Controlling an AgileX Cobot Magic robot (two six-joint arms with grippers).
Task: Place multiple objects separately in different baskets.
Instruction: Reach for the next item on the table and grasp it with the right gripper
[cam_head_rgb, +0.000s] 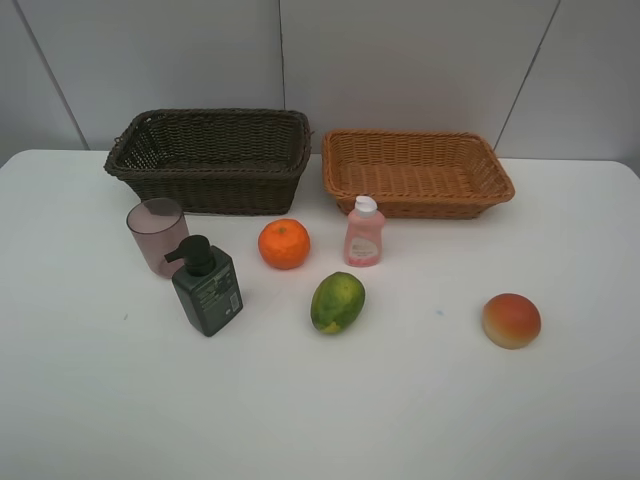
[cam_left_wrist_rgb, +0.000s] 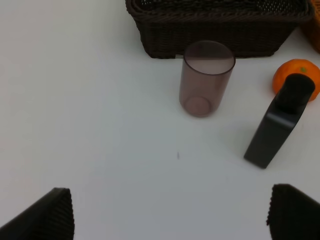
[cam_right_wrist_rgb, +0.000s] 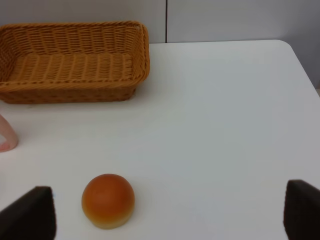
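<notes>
Landmark: orange (cam_head_rgb: 284, 243), round, dimpled skin, stem dimple facing up, on the white bench (cam_head_rgb: 90, 400).

- Pink bottle (cam_head_rgb: 364, 233): just beside the orange on its right. Upright, long axis vertical, white cap at top, pale label facing the camera.
- Mango (cam_head_rgb: 337, 301): near the orange, in front and slightly right. Green and glossy with a yellow patch at the near end. It lies on its side, long axis running from near-left to far-right.
- Pump bottle (cam_head_rgb: 207, 287): in front-left of the orange. Dark green and flat-sided with a black pump head. Upright, spout pointing left toward the cup.
- Cup (cam_head_rgb: 158, 235): left of the orange, past the pump bottle. Translucent mauve, upright, mouth up.
- Peach (cam_head_rgb: 511, 320): well apart from the orange, to the right and in front. Red on top, fading to yellow below. No clear long axis.
- Dark basket (cam_head_rgb: 210, 188): behind-left of the orange. Deep, dark brown wicker, long side parallel to the bench's far edge.
- Light basket (cam_head_rgb: 430, 206): behind-right of the orange. Shallower, orange-brown wicker, long side likewise. It is close beside the dark basket; whether they touch, I cannot tell.

All six objects rest on the bench, outside both baskets.

Left fingers (cam_left_wrist_rgb: 50, 217): spread wide, holding nothing, above bare bench with the cup and pump bottle ahead. Right fingers (cam_right_wrist_rgb: 30, 215): spread wide, holding nothing, with the peach between and just ahead of the tips.
</notes>
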